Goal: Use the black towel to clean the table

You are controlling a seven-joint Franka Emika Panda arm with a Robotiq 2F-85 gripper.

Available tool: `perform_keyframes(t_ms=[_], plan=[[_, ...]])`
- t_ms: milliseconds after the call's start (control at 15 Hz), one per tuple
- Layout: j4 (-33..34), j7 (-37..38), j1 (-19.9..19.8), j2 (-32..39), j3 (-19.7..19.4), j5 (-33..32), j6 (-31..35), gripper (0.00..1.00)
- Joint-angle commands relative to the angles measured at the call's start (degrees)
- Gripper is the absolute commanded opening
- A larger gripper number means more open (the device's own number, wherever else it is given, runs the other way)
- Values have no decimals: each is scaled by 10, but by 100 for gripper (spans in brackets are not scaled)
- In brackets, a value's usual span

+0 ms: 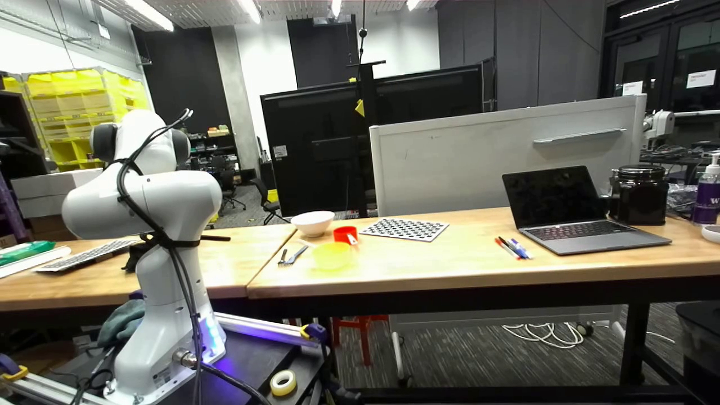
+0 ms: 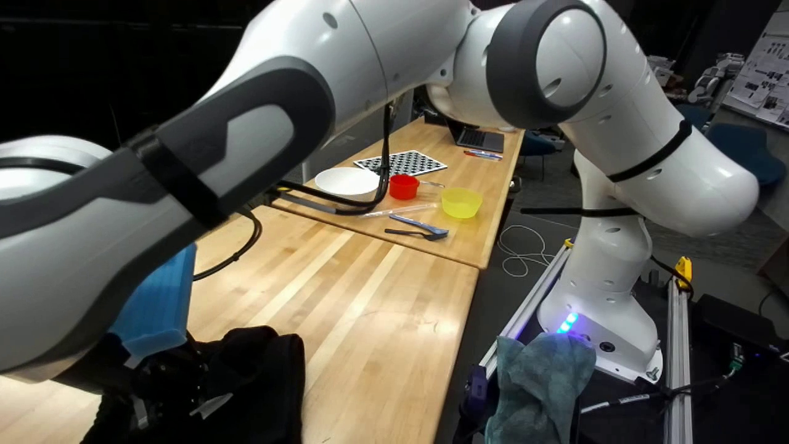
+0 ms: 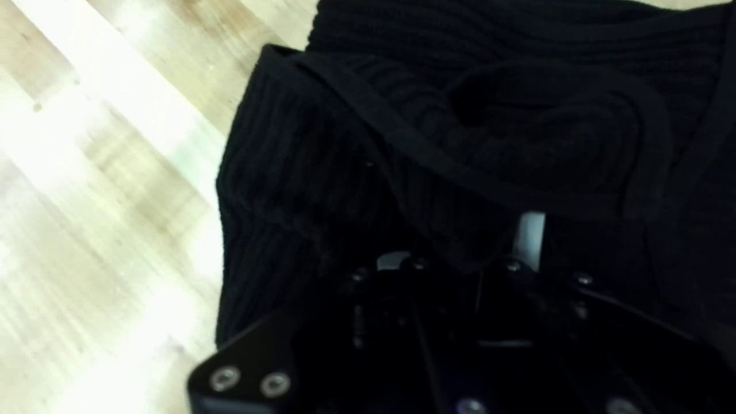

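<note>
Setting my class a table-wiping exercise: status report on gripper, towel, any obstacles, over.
Gripper at black ribbed towel, fingers either side of a fold, grip unconfirmed. Towel rumpled on wooden table. Keyboard nearby, may limit wiping.

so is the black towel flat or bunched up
Bunched up, at least partly: in the wrist view, the black towel has raised folds and overlapping layers.

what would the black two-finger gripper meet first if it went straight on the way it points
The black ribbed cloth towel, bunched right at the gripper, then probably the pale wooden table beneath; depth is unclear, so towel and gripper may already touch.
</note>
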Motion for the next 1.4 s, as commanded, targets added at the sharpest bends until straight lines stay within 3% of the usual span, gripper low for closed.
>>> perform_keyframes(t_ms=[0, 667, 1333], plan=[[63, -8, -5, 57, -27, 14, 24, 4], [-34, 8, -98, -8, -29, 14, 86, 4], [-281, 8, -213, -144, -26, 23, 235, 4]])
